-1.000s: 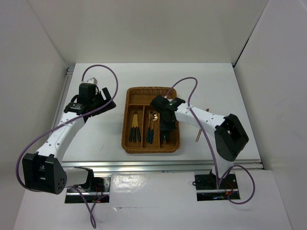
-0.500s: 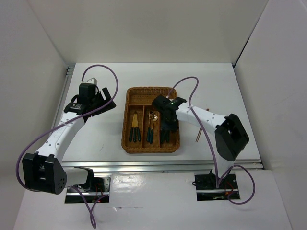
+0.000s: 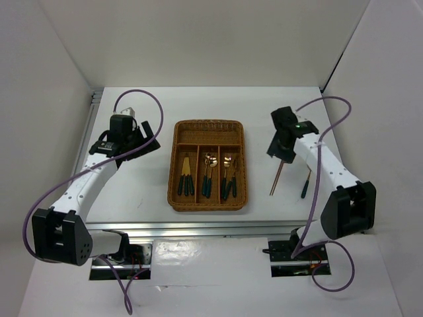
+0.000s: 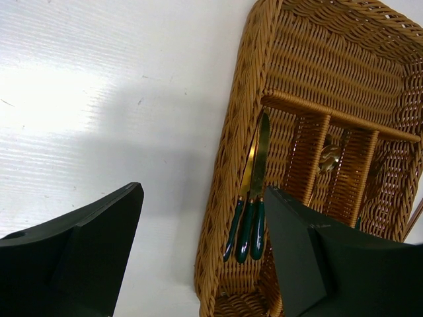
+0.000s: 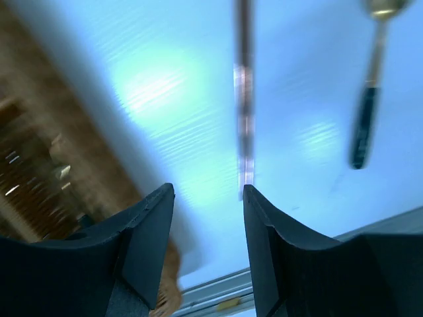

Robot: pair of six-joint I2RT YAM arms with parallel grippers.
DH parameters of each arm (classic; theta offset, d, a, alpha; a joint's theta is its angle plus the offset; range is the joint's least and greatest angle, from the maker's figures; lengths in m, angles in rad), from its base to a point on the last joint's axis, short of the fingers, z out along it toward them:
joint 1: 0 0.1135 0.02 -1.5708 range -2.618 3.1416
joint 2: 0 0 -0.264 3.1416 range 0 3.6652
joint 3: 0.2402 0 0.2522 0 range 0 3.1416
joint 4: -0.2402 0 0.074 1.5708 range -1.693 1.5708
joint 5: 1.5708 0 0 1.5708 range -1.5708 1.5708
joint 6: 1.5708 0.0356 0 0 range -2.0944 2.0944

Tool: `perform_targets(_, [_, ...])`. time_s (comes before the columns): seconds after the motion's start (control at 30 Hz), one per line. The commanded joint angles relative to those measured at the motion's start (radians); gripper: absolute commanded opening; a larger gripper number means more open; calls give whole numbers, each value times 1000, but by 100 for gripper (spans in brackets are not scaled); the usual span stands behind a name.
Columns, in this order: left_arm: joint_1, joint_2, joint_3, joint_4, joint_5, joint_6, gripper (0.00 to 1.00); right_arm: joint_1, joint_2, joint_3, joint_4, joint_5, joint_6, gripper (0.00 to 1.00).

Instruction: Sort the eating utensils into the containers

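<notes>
The brown wicker tray (image 3: 177, 155) lies mid-table. Its left section holds knives (image 3: 186, 178), the middle spoons (image 3: 209, 175), the right forks (image 3: 229, 178), all gold-headed with dark green handles. The knives (image 4: 250, 198) also show in the left wrist view, inside the tray (image 4: 231, 152). The chopsticks (image 3: 276, 178) lie on the table right of the tray, blurred in the right wrist view (image 5: 244, 99). A green-handled spoon (image 3: 306, 184) lies further right, also in the right wrist view (image 5: 367, 119). My right gripper (image 3: 280, 149) is open and empty above the chopsticks' far end. My left gripper (image 3: 147, 137) is open and empty, left of the tray.
White walls enclose the table on three sides. A metal rail (image 3: 225, 226) runs along the near edge. Purple cables loop over both arms.
My right gripper has left the tray's right section and swung right, over the chopsticks. Forks now lie uncovered in that section. The left arm has not moved.
</notes>
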Motion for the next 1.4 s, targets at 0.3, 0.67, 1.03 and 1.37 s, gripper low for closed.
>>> perform_targets(0.3, [6, 31, 10, 23, -3, 18, 88, -357, 107, -179, 60, -43, -133, 49])
perform_targets(0.67, [6, 51, 1, 23, -12, 18, 88, -357, 267, -170, 0, 115, -53, 50])
perform_targets(1.03, [6, 69, 10, 23, -22, 18, 88, -357, 278, -160, -16, 169, -52, 72])
perform_targets(1.37, [6, 69, 19, 14, -33, 18, 88, -357, 287, -211, 83, 95, -129, 71])
